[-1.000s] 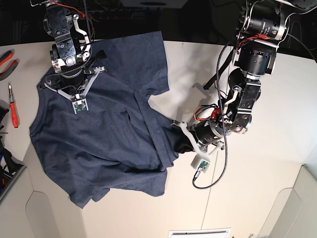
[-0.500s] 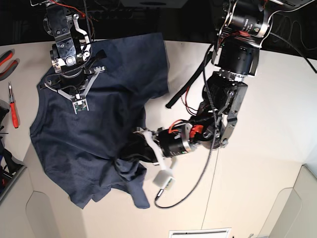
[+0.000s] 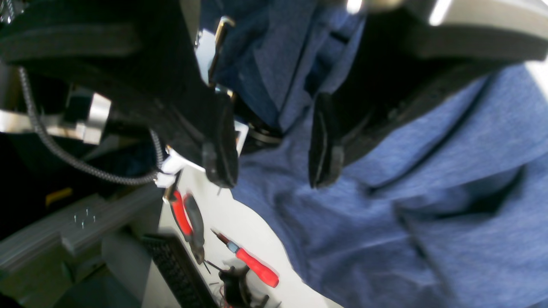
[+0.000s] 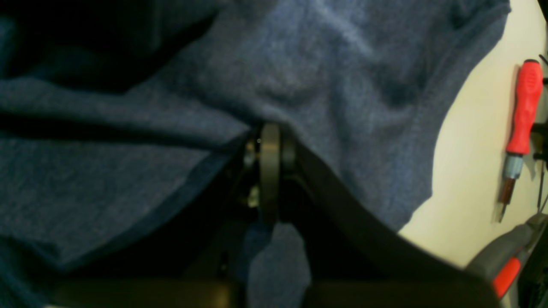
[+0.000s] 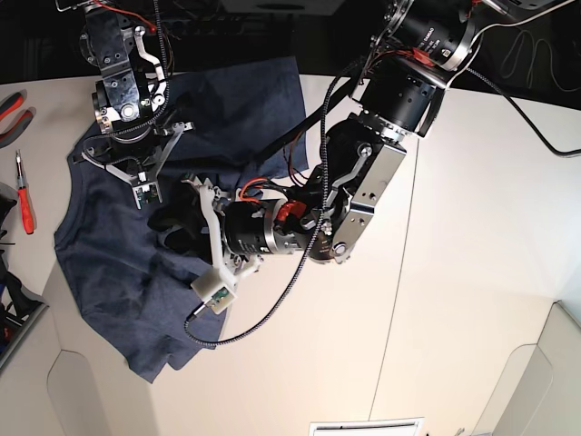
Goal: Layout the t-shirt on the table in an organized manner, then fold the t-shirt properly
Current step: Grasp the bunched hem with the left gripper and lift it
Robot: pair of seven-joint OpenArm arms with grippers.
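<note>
Base view is evenly bright over the off-white matte tabletop [image 5: 472,272], light falling from above; soft shadows sit beneath the arms and along folds of the heathered navy-blue t-shirt [image 5: 109,263]; the far background drops to near black; straight edges bow near the corners, a wide-lens effect. Left wrist view is smeared by blur; the black pincer fingers [image 3: 220,149] are soft-edged; glare burns white on the metal at the top edge. Right wrist view is dim and soft, its upper left almost black; the red-handled screwdriver [image 4: 520,128] is blurred too.
</note>
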